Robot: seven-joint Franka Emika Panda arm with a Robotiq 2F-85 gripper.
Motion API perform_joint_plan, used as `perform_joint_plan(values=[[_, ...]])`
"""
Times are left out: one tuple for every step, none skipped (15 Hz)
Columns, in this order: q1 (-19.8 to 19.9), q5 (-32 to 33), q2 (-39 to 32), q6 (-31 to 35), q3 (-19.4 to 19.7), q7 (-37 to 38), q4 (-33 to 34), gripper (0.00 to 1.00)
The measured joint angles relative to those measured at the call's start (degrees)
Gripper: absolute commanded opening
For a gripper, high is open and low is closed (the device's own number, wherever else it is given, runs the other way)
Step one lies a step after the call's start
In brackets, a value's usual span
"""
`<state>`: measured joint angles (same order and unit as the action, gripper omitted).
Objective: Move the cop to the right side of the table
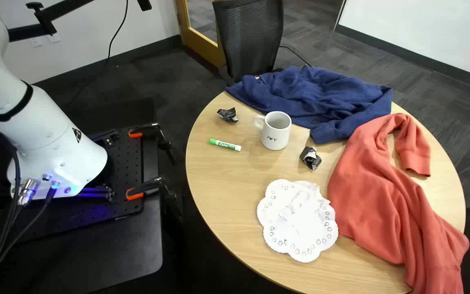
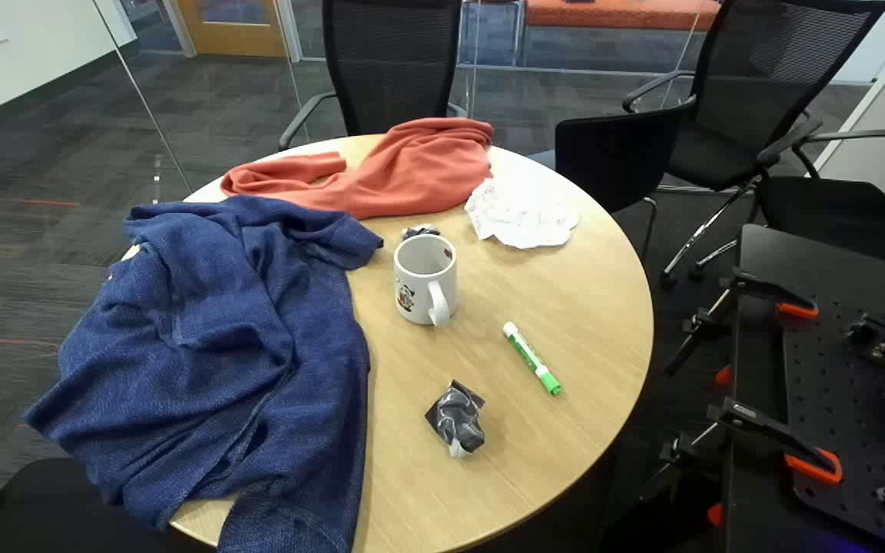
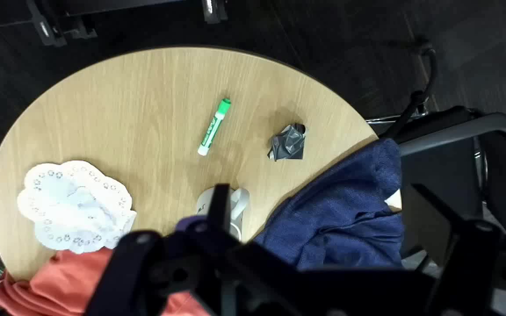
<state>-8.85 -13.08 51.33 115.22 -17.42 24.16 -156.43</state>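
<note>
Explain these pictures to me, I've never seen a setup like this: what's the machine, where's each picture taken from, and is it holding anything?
The machine is a white robot arm. Two pictures come from cameras standing apart from it; the third looks down from its wrist. There you see dark fingers, spread apart, holding nothing that I can see. On the round wooden table are a white mug, a green marker, a lace doily, two crumpled black scraps, a blue garment and an orange garment.

Both exterior views slant down on the table (image 1: 231, 185) from different sides; the wrist view looks from above.
</note>
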Motion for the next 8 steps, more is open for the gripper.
perform_joint_plan(values=[[0.0, 0.0, 0.0, 0.0, 0.0, 0.0, 0.0, 1.0], [0.0, 0.0, 0.0, 0.0, 0.0, 0.0, 0.0, 1.0], [0.0, 0.0, 0.0, 0.0, 0.0, 0.0, 0.0, 1.0], [0.0, 0.0, 0.0, 0.0, 0.0, 0.0, 0.0, 1.0], [0.0, 0.0, 0.0, 0.0, 0.0, 0.0, 0.0, 1.0], [0.0, 0.0, 0.0, 0.0, 0.0, 0.0, 0.0, 1.0], [0.04, 0.1, 0.0, 0.0, 0.0, 0.0, 0.0, 1.0], [0.2, 0.35, -0.05, 0.0, 0.01, 0.0, 0.03, 1.0]])
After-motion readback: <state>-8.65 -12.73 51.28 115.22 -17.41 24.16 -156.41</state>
